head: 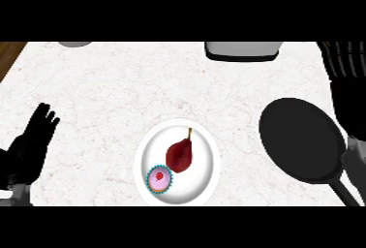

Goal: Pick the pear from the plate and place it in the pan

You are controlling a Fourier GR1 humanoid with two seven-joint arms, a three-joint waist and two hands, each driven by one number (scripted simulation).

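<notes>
1. A white plate [202, 145] lies on the pale marbled counter [107, 87], a little below the middle of the head view.
2. The dark red pear [180, 155] rests on the plate, its stem pointing up and away from the robot; no hand touches it.
3. Just below and left of the pear, on the same plate, sits a small round cupcake [160, 179] with pink icing, a red dot on top and a blue frilled rim. It lies against the pear's lower end.
4. The black pan [304, 143] lies to the right of the plate, apart from it, with nothing visible in its dark inside. Its handle [344, 192] runs down toward the lower right corner.
5. The left hand [32, 140] shows at the left edge, fingers straight and spread, pointing up, well apart from the plate and holding nothing.
6. At the right edge a dark shape [349, 72] stands above the pan with a grey forearm below it; it appears to be the right hand, but the view does not show how its fingers are set.
7. A grey-white vessel [243, 51] with a dark rim is cut off by the top edge, and a strip of brown wood [8, 55] shows at the upper left corner.
</notes>
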